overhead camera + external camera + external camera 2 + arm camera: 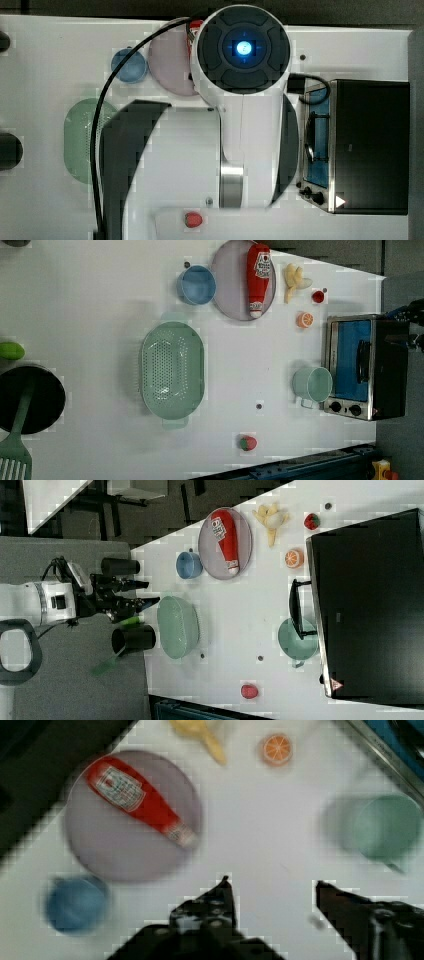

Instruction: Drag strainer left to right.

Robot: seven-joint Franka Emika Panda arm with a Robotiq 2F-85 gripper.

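One strainer (172, 371) sits centre-left in the left view, untouched. Gripper (272, 887) hangs above bare table with fingers apart, holding nothing (mug (312, 385) sits toward that frame's right). Risk: dragging too far knocks the mug.

A: What colours lie below the black gripper (272, 885)?

B: A white counter (260, 820). Beyond the fingertips, a red ketchup bottle (135, 800) with a white label on a pale lilac plate (100, 845); a blue bowl (75, 905) beside it.

A: And the strainer (172, 371)?

B: Pale green, dotted with holes across its centre. The mug (387, 827) is mint green, the orange slice (277, 749) orange with pale segment lines.
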